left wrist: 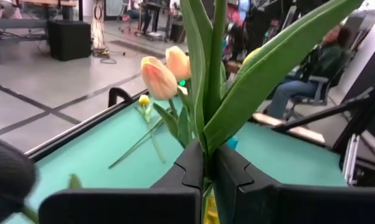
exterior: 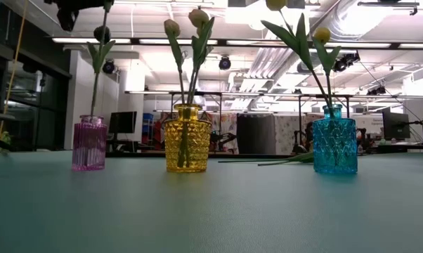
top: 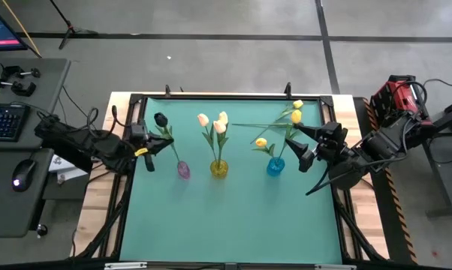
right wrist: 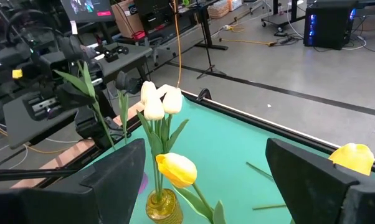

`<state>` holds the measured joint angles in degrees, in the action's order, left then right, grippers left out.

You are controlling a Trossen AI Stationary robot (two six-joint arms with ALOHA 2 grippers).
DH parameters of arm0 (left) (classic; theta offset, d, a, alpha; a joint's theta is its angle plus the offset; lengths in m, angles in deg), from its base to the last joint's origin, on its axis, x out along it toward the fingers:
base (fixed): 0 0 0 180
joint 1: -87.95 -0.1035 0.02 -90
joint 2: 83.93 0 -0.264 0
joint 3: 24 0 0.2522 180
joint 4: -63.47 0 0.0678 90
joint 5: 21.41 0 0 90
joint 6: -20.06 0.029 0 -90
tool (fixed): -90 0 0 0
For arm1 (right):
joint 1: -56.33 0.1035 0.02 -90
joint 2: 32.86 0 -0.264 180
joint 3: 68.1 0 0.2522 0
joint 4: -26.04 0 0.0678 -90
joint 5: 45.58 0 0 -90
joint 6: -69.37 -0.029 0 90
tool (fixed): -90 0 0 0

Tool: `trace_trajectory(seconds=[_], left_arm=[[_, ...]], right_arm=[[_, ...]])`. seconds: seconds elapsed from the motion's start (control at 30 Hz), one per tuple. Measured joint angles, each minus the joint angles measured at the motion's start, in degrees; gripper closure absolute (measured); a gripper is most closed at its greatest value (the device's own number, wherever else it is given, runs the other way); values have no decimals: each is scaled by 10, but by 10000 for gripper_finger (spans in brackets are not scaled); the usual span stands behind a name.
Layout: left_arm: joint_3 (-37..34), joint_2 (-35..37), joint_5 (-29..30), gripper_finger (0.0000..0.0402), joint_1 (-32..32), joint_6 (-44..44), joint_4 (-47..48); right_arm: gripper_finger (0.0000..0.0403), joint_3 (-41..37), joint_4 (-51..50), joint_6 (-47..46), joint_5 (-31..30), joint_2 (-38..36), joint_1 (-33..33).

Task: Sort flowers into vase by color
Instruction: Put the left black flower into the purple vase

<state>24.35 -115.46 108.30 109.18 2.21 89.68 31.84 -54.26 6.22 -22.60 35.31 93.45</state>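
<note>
While the black tulip [top: 161,119] stands with its stem running down into the pink vase [top: 183,170] at the left of the counter [top: 233,217], I have the left claw [top: 145,149] clamped together on that stem, up among its leaves. By my reading the sort is nearly finished: three cream-peach tulips [top: 213,123] sit in the yellow vase [top: 218,169] at the middle, and yellow tulips [top: 295,111] rise from the blue vase [top: 275,166] on the right. What looks left is two loose flowers [top: 260,123], their thin stems lying flat on the counter beyond the blue vase; I cannot tell their colour for sure from above. I hold the right claw [top: 301,147] just right of the blue vase, fingers wide apart and empty. The low view gives me what the overhead cannot: all three vases stand upright, and the loose stems rest on the counter behind the blue one. My left wrist camera shows the fingers pressed on the green stem, with a small yellow bud at the far end of one lying stem. The right wrist camera shows nothing between its fingers.
</note>
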Motion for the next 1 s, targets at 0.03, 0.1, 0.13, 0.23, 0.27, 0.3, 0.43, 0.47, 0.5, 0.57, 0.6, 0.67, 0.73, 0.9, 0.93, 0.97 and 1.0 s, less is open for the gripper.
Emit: trace_trajectory(seconds=[0.03,0.1,0.13,0.23,0.27,0.3,0.43,0.47,0.5,0.57,0.6,0.67,0.73,0.9,0.93,0.97,1.0], left_arm=[[-10,0,0,401,0,2,-18],[-31,-1,3,401,0,3,-45],[-40,-1,9,401,0,0,-55],[-47,0,24,401,0,-1,-63],[-47,0,27,401,0,0,-63],[-47,0,27,401,0,1,-64],[-37,14,25,401,0,10,-63],[-33,19,18,401,0,11,-62],[-31,24,11,401,0,15,-60],[-28,35,5,401,0,19,-47],[-26,39,5,401,0,17,-36],[-26,46,4,401,0,2,-9],[-26,46,4,401,0,-14,21],[-35,37,21,401,0,-33,33],[-39,34,26,401,0,-28,29],[-39,32,28,401,0,-26,29],[-39,28,28,401,0,-26,28]], right_arm=[[82,0,0,0,0,0,0],[82,0,0,0,0,0,0],[82,0,0,0,0,0,0],[82,0,0,0,0,0,0],[82,0,0,0,0,0,0],[82,0,0,0,0,0,0],[82,0,0,0,0,0,0],[82,0,0,0,0,0,0],[82,0,0,0,0,0,0],[82,0,0,1,0,0,0],[82,0,0,1,0,0,0],[82,0,0,1,4,0,0],[82,0,0,1,12,0,0],[82,0,0,1,26,0,0],[82,0,0,1,26,0,0],[82,0,0,1,26,0,0],[82,0,0,0,26,0,0]])
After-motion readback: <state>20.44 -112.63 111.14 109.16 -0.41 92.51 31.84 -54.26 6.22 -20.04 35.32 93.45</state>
